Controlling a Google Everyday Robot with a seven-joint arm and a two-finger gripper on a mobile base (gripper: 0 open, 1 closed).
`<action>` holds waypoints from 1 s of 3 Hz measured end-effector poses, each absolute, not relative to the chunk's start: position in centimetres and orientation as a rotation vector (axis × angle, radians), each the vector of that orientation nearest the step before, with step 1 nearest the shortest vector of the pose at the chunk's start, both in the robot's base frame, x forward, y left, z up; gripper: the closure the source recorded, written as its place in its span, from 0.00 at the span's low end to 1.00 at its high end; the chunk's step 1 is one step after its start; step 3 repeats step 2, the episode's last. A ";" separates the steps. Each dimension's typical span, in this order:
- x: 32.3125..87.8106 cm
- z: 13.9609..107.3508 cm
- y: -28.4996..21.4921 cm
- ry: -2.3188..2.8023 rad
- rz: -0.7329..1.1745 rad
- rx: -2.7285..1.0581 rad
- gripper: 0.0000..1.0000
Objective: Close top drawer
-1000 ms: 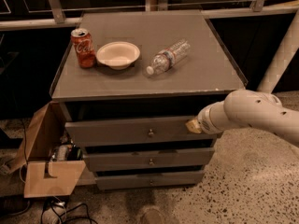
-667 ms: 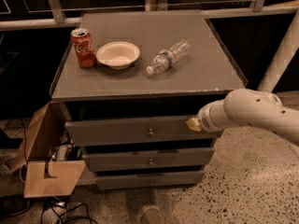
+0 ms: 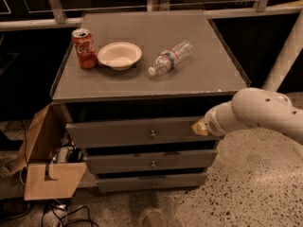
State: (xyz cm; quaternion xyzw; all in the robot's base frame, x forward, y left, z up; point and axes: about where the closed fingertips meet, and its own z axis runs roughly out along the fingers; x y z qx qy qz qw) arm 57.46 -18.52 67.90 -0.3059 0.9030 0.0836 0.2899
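Lighting: dim overall, with a warm brownish cast. Source overhead and slightly frontal, leaving the cabinet top point(image 3: 208, 74) evenly lit. Brightest items: arm point(image 3: 265, 112), bowl point(image 3: 119, 55), pale post point(image 3: 289, 56) at right. Small glints on bottle point(image 3: 169, 58) and on rim of can point(image 3: 84, 48). Short, soft shadows close beneath bowl and bottle. Deep shadow in the gap above the top drawer point(image 3: 118, 132) and under each lower front. Gripper point(image 3: 199, 127) at the right end of the top drawer's front, half-lit with its underside in shade. Background behind the cabinet near black, detail lost. Speckled floor point(image 3: 246, 193) moderately lit, grainy.
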 end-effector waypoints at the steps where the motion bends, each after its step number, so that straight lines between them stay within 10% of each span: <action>1: 53.1 68.8 -23.2 2.511 0.180 -0.781 1.00; 3: 48.6 70.5 -29.8 2.596 0.128 -0.631 1.00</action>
